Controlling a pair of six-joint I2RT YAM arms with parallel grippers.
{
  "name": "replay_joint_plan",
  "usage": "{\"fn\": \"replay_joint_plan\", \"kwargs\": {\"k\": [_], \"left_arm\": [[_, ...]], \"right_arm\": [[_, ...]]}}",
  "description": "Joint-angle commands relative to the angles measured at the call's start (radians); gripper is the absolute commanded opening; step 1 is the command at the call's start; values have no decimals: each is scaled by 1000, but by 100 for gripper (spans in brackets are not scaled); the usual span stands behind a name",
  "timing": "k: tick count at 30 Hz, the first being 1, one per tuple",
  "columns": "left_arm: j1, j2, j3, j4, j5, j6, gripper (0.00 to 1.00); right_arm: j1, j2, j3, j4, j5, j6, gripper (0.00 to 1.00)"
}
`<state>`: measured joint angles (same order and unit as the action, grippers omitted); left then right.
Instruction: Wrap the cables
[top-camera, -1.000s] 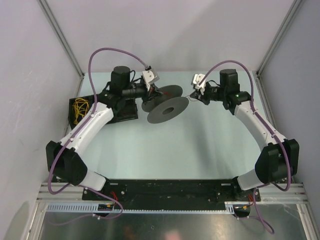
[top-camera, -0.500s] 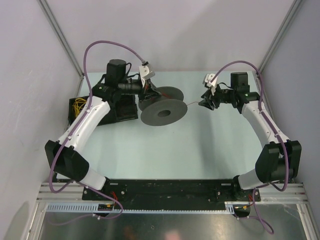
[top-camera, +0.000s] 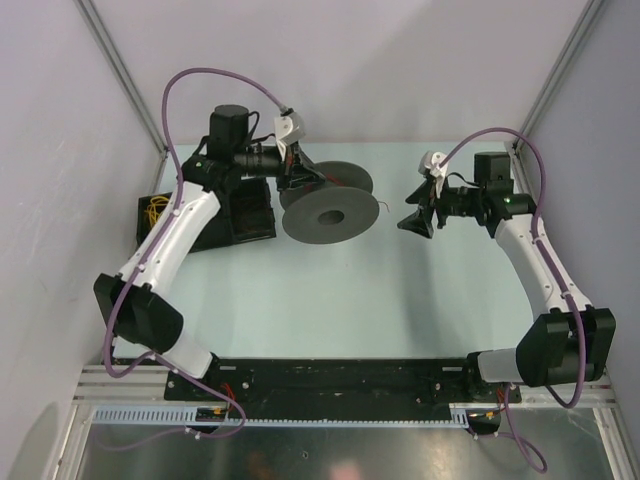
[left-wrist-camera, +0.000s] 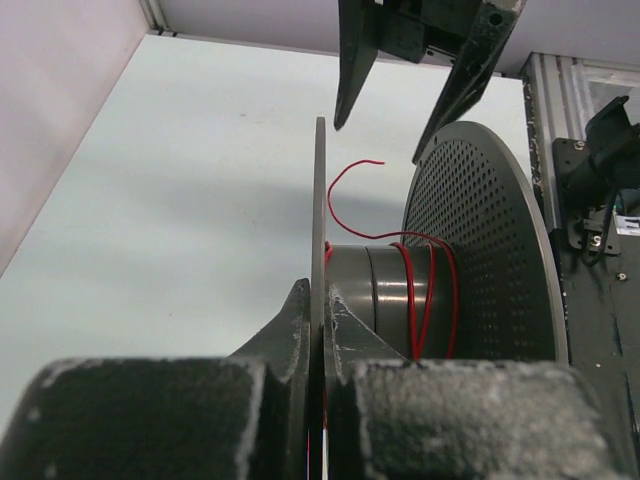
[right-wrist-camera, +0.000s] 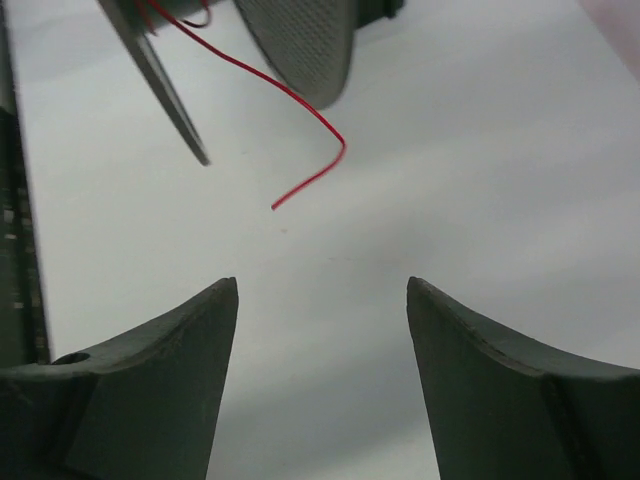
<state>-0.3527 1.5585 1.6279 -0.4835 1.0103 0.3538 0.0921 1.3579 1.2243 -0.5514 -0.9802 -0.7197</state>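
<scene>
My left tool (left-wrist-camera: 318, 300) is pinched shut on the thin far disc of the spool (left-wrist-camera: 485, 250), holding it on edge so the hub stays free to take wire. My right tool (right-wrist-camera: 320, 290) gapes wide with nothing in it, aimed at the loose end, I'd judge ready to catch it. Further on, the red cable (right-wrist-camera: 270, 84) makes about three turns round the hub, its curled tail hanging free above the tabletop (top-camera: 330, 300). Two tools, one spool with two discs, one cable

Overhead view looks down; close wrist views share spool (left-wrist-camera: 480, 250) and cables (left-wrist-camera: 410, 300).
</scene>
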Motion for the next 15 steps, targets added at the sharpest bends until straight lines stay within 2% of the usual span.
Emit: {"fn": "replay_joint_plan", "kwargs": {"k": [1, 6, 10, 15], "left_arm": [[5, 2, 91, 39, 98, -36, 0], [11, 18, 135, 40, 132, -20, 0], [12, 27, 148, 41, 119, 0, 0], [9, 32, 129, 40, 96, 33, 0]], "right_arm": [[6, -36, -6, -87, -131, 58, 75], [-19, -40, -6, -40, -186, 241, 78], [-74, -41, -6, 95, -237, 523, 82], [-118, -55, -5, 309, -230, 882, 86]]}}
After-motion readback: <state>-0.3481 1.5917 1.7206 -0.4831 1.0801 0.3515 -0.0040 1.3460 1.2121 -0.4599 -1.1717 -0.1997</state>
